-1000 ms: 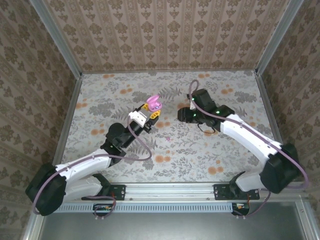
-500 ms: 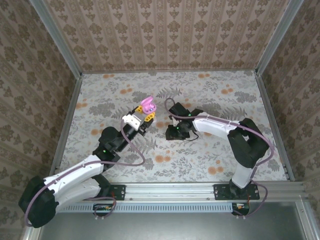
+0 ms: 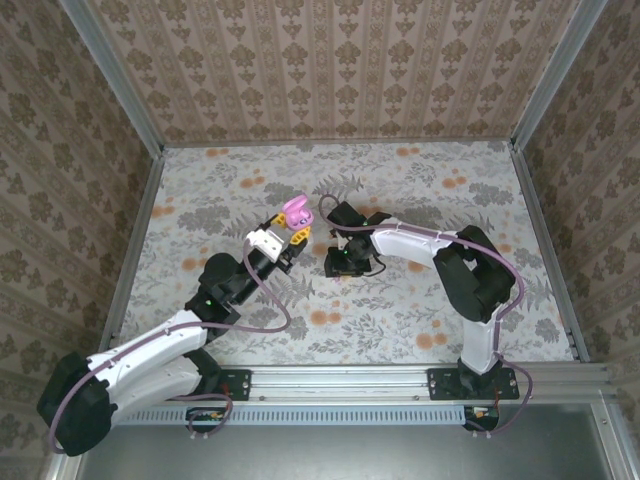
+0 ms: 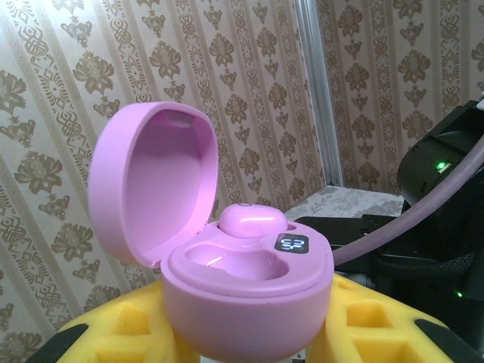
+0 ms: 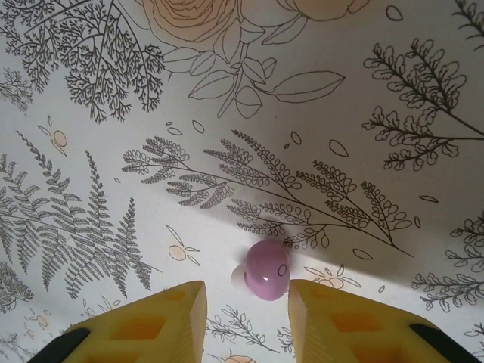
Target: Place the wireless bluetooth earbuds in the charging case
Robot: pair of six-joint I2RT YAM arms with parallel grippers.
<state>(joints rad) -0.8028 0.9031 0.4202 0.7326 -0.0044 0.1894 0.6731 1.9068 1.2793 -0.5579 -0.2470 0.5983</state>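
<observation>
Pink charging case (image 4: 249,291), lid (image 4: 162,181) open, clamped in left gripper (image 4: 249,336) | one earbud (image 4: 252,221) seated, second socket (image 4: 225,257) empty | loose earbud (image 5: 266,278) on table (image 5: 363,113), just ahead of right gripper (image 5: 246,314), fingers parted, not gripped.

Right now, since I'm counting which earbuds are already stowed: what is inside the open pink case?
Inside the pink charging case, one pink earbud sits at the back. The near socket looks empty, beside a lit display. Its floor is partly hidden by the rim.

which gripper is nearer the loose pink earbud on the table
Right. The right gripper hangs just over the earbud; the left gripper holds the charging case, well apart.
</observation>
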